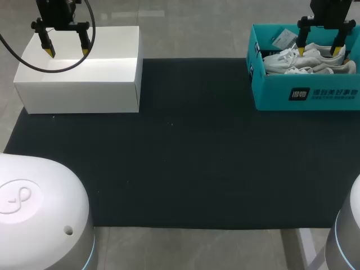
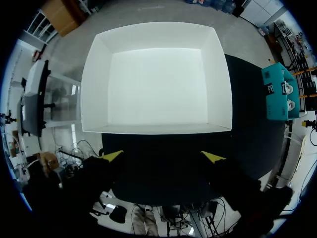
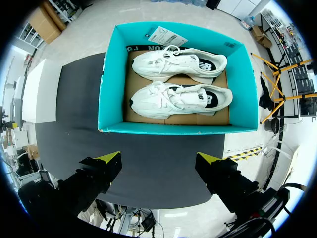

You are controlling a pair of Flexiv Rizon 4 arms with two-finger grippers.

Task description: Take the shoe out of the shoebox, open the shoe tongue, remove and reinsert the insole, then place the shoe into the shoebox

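Observation:
A teal shoebox (image 1: 315, 93) (image 3: 178, 130) stands at the table's far right with two white shoes side by side in it. The nearer shoe (image 3: 181, 97) and the farther shoe (image 3: 178, 63) lie on brown cardboard; in the head view the shoes (image 1: 306, 62) show over the box's front wall. My right gripper (image 1: 319, 50) (image 3: 159, 163) hangs open above the box, holding nothing. A white box stands at the far left. Over it my left gripper (image 1: 67, 52) (image 2: 162, 156) is open and empty.
A dark mat (image 1: 185, 146) covers the table between the two boxes. A paper tag (image 3: 167, 35) lies inside the shoebox by its far wall. The bases of my arms (image 1: 39, 214) fill the near corners.

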